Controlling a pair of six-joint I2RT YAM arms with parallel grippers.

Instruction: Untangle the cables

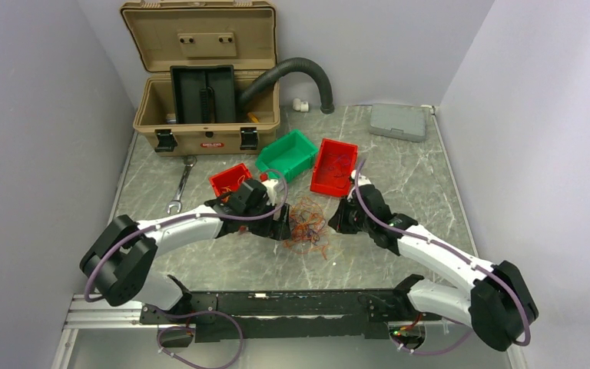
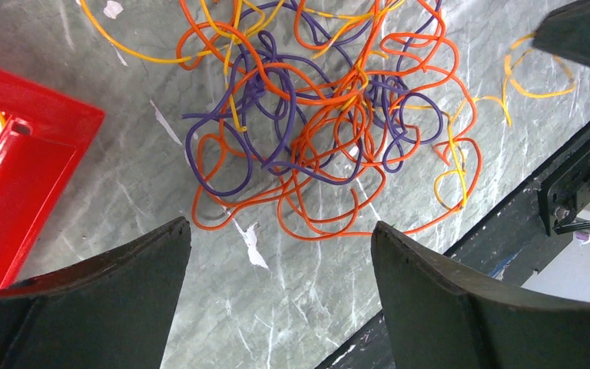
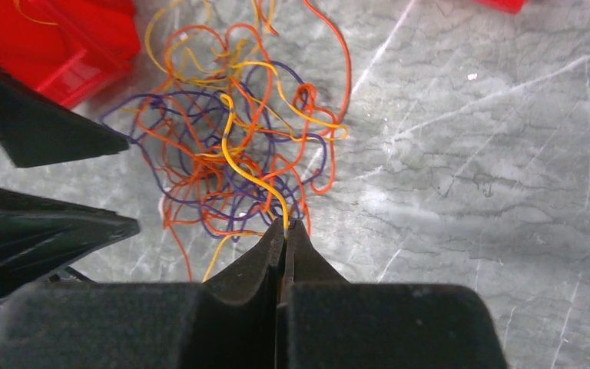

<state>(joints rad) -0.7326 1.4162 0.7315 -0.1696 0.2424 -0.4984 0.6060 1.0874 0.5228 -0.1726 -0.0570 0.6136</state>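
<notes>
The cables (image 1: 308, 225) lie as a tangle of orange, yellow and dark purple strands on the marble table between the two arms. In the left wrist view the tangle (image 2: 330, 115) spreads just beyond my left gripper (image 2: 280, 231), which is open and empty, its fingers (image 2: 123, 284) wide apart over bare table. In the right wrist view my right gripper (image 3: 285, 227) is shut on a yellow cable (image 3: 238, 165) that rises from the tangle (image 3: 223, 154) into the closed tips. In the top view the left gripper (image 1: 283, 223) is left of the tangle and the right gripper (image 1: 339, 221) is right of it.
Two red bins (image 1: 230, 180) (image 1: 333, 166) and a green bin (image 1: 287, 154) stand behind the tangle. A tan toolbox (image 1: 203, 77) with a black hose (image 1: 299, 73) is at the back left, a wrench (image 1: 180, 184) beside it, a grey case (image 1: 398, 121) back right.
</notes>
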